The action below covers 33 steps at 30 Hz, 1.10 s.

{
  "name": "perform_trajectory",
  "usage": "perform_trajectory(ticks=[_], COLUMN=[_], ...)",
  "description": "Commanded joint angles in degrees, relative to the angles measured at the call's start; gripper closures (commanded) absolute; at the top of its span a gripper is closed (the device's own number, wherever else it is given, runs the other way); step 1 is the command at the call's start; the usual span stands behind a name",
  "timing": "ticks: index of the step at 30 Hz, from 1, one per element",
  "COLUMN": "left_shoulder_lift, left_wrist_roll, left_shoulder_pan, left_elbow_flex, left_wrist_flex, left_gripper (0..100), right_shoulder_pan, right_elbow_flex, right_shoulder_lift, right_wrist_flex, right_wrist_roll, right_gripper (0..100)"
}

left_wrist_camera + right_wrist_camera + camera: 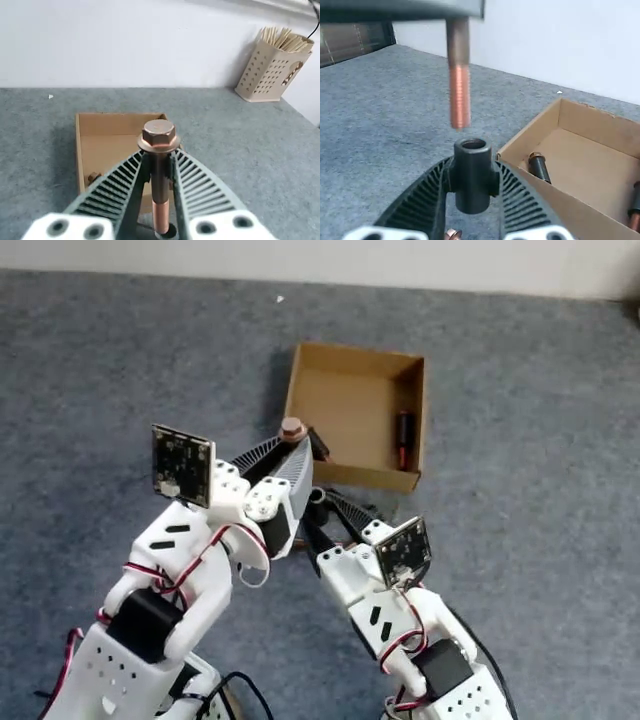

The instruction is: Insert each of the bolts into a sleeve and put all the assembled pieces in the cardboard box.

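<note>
My left fingers (112, 192) pinch a copper bolt (160, 195) by its shank, upright with the head on top. My right fingers (422, 197) pinch a black sleeve (471, 175), also upright, its bore facing up. The bolt's threaded tip hangs just above that bore. Just beyond both sets of fingers, the cardboard box (345, 405) sits on the grey tabletop (520, 390) with two assembled pieces (404, 438) inside.

Our left gripper (159, 154) clamps a bolt (159, 135) upright, directly above our right gripper (472, 170), which squeezes a sleeve (471, 152); both arms lean inward.
</note>
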Motion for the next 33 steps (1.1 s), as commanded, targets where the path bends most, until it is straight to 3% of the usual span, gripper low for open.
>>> perform_trajectory(ticks=[1, 7, 16, 20, 25, 33], left_shoulder_lift=[-0.5, -0.6, -1.0, -1.1, -1.1, -1.2], left_wrist_roll=[0.7, 0.4, -0.1, -8.0, -8.4, -8.6], left_shoulder_pan=[1.5, 5.6, 5.8, 6.2, 6.3, 5.1], left_elbow_flex=[2.0, 4.3, 5.0, 5.1, 5.6, 5.2], left_wrist_flex=[-3.5, -4.0, -3.6, 0.4, 5.0, 8.6], left_gripper=[95, 95, 95, 88, 83, 82], right_shoulder_pan=[-0.9, -0.7, -0.5, 2.9, 6.1, 11.8], right_elbow_flex=[5.2, 5.2, 5.2, 5.2, 5.2, 5.2], right_shoulder_lift=[-1.1, -1.1, -1.1, -1.1, -1.1, -0.8], right_wrist_flex=[-1.6, -1.6, -1.6, -1.6, -1.6, -0.3], right_wrist_roll=[0.8, 0.8, 0.8, 0.5, 0.4, 0.4], right_gripper=[99.4, 99.4, 99.4, 99.4, 99.4, 99.4])
